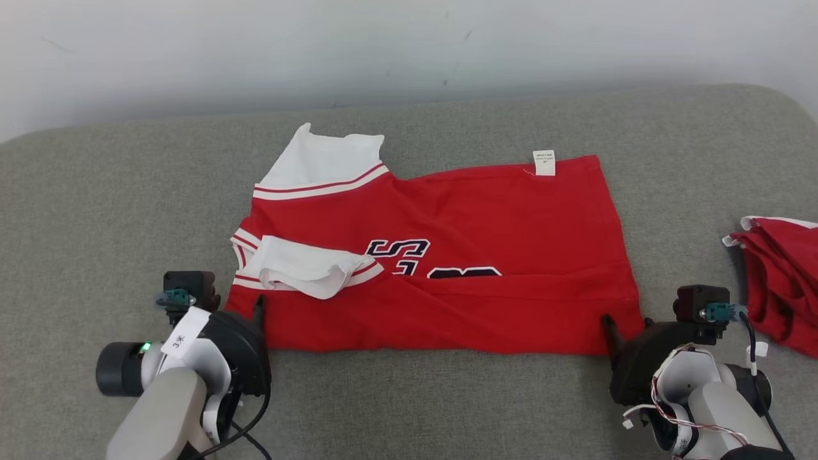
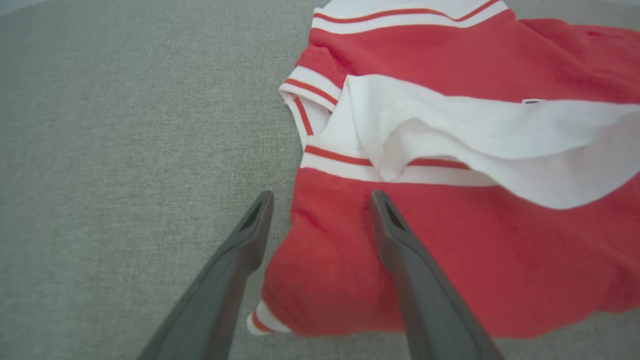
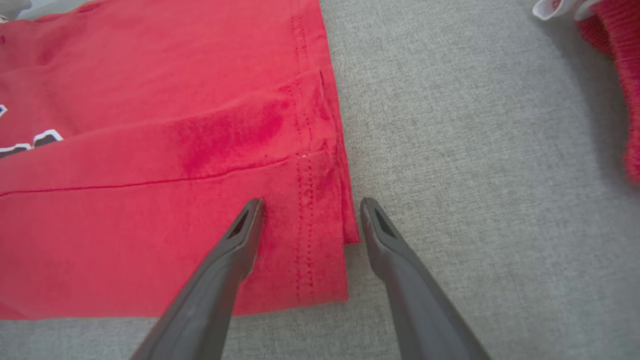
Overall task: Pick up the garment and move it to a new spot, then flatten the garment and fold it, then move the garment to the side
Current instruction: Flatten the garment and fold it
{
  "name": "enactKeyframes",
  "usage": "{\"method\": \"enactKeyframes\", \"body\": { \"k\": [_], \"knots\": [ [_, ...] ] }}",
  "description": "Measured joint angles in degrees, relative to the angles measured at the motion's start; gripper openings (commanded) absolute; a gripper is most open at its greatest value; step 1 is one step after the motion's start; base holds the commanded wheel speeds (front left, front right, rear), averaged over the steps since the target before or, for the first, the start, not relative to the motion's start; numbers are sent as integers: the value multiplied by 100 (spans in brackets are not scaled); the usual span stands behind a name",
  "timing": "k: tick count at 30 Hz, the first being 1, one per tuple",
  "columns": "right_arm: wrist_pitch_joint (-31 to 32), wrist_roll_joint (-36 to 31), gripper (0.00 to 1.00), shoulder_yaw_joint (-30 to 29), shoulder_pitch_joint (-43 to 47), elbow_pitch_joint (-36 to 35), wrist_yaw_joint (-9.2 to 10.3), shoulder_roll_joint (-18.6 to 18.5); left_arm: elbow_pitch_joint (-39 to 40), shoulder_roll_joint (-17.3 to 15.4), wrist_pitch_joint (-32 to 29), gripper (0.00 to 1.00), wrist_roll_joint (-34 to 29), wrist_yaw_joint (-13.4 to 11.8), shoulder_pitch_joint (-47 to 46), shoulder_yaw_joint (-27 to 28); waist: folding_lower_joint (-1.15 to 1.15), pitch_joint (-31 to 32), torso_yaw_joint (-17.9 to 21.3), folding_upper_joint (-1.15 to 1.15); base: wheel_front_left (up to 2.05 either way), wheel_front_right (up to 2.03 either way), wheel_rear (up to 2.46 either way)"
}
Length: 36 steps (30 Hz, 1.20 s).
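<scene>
Garment (image 1: 479, 223): one, laid out (second red garment (image 1: 783, 281) right); left end effector (image 2: 321, 200), right end effector (image 3: 311, 205): both spread.

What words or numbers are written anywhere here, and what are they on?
"3米": on the white tag on the left arm.
"S": a dark letter with a white outline on the red shirt. It looks like an S, and a fold hides the rest of the print.
White label at the shirt's far edge: the print is too small to read.
</scene>
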State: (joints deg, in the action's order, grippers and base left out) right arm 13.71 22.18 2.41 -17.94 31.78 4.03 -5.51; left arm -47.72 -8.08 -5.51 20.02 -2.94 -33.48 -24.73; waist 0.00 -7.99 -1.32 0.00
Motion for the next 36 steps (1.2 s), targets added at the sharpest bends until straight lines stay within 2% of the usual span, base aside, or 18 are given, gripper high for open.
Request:
{"method": "enactKeyframes", "body": {
  "k": [1,3,4,5,6,7,8,10,12,27,28,29,30,31,33,34,35,36],
  "knots": [
    [20,0,98,4,-26,13,0,1,-3,18,0,100,0,0,-8,-4,0,-23,-13,0,0,0,0],
    [42,0,80,33,-62,51,0,1,-45,56,0,100,0,0,-13,-11,0,-66,-38,0,0,0,0],
    [41,0,56,37,-91,80,0,1,-76,65,0,100,0,0,-18,-12,0,-80,-48,0,0,0,0],
    [42,0,49,43,-131,108,1,0,-100,67,0,100,0,0,-25,-14,0,-91,-55,0,0,0,0],
    [44,0,49,53,-157,121,1,-1,-112,69,0,100,0,0,-31,-15,0,-101,-61,0,0,0,0],
    [44,0,55,68,-161,129,1,0,-130,70,0,100,0,1,-40,-15,0,-108,-64,0,0,0,0],
    [44,0,55,75,-161,136,3,2,-147,73,0,100,0,1,-59,-18,0,-113,-66,0,0,0,0],
    [47,-5,85,80,-160,147,8,-2,-159,80,1,100,0,9,-101,-20,0,-117,-70,0,0,0,0],
    [47,-27,100,85,-159,159,8,-7,-178,94,2,100,0,49,-105,-25,0,-112,-74,0,0,0,0],
    [198,-160,100,104,71,255,109,-108,-411,109,62,100,10,53,-93,-25,0,147,-26,0,0,0,0],
    [201,-160,92,109,74,255,109,-108,-431,109,79,100,10,53,-93,-26,0,152,-23,0,0,0,0],
    [205,-159,78,109,75,255,109,-104,-446,108,104,100,10,53,-92,-26,0,155,-21,0,0,0,0],
    [205,-159,56,109,75,255,109,-104,-446,108,104,100,10,53,-92,-26,0,155,-21,0,0,0,0],
    [223,-158,48,110,75,253,109,-102,-456,107,104,100,10,53,-92,-26,0,157,-19,0,0,0,0],
    [244,-158,38,120,75,244,108,-96,-464,111,108,100,10,54,-92,-31,0,157,-19,0,0,0,0],
    [246,-158,27,129,75,241,107,-91,-468,114,108,100,10,55,-92,-34,0,156,-21,0,0,0,0],
    [252,-157,10,134,75,236,101,-83,-472,120,108,100,10,73,-92,-37,0,155,-24,0,0,0,0],
    [265,-153,0,137,75,234,100,-76,-476,125,108,100,10,96,-92,-42,0,156,-29,0,0,0,0]
  ]
}}
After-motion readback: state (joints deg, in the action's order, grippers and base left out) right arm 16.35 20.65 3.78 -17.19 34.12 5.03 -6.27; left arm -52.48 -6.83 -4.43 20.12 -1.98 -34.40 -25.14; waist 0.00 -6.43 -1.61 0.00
